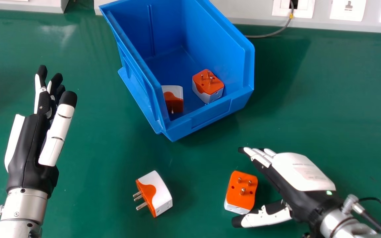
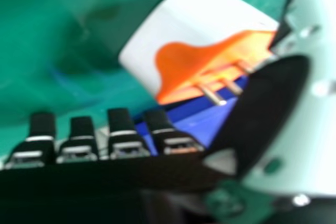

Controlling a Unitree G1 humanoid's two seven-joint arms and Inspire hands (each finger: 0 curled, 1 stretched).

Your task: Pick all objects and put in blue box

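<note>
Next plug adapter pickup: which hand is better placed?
Right, I'd say. The right hand is open, its fingers and thumb around the upright adapter. The left hand is well off to the left, away from both loose adapters.

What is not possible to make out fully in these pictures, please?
- Head view: blue box, far end cut off by top edge.
- Head view: box's left adapter, partly hidden by box wall.
- Right hand view: nearby adapter, one end behind thumb.
</note>
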